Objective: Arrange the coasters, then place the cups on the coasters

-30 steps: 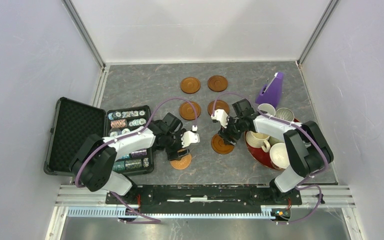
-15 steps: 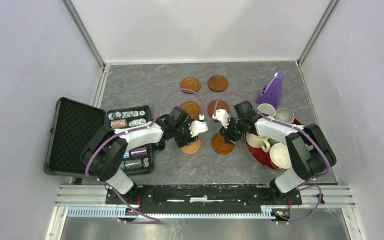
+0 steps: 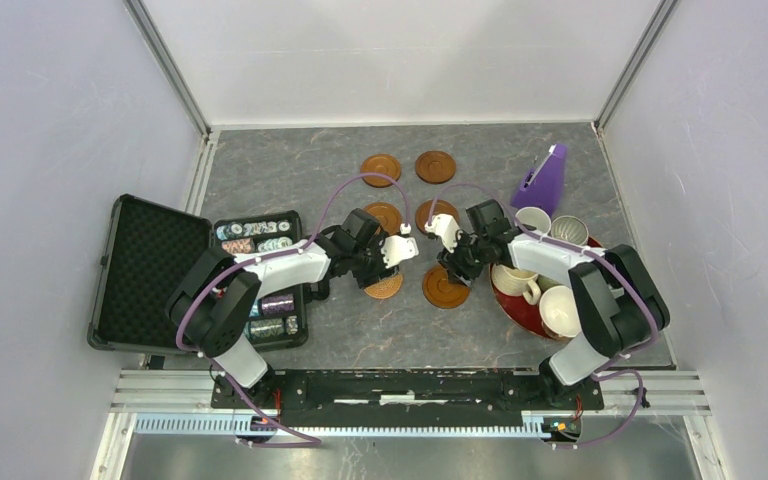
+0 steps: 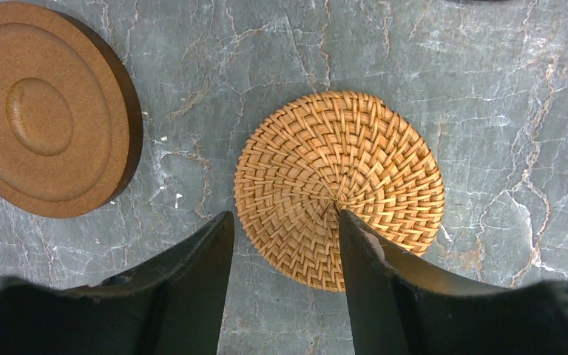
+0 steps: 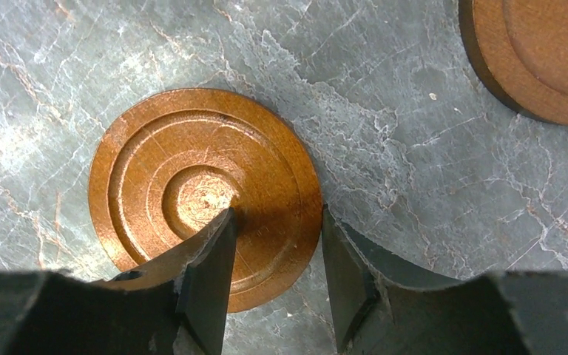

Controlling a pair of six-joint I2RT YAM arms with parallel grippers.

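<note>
Left gripper [image 4: 282,216]: jaws narrowly apart, astride woven coaster [image 4: 355,163] edge; grip unclear
Right gripper [image 5: 277,213]: jaws astride copper coaster [image 5: 163,155] rim; grip unclear

Six coasters [image 3: 435,166]; at least five cups [image 3: 558,310] visible; one red tray [image 3: 516,306]; one purple cone [image 3: 543,180]; one chip case [image 3: 150,270].

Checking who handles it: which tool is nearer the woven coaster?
Left. The left tool straddles the rim of the woven coaster; the right tool is over the wooden coaster beside it.
</note>
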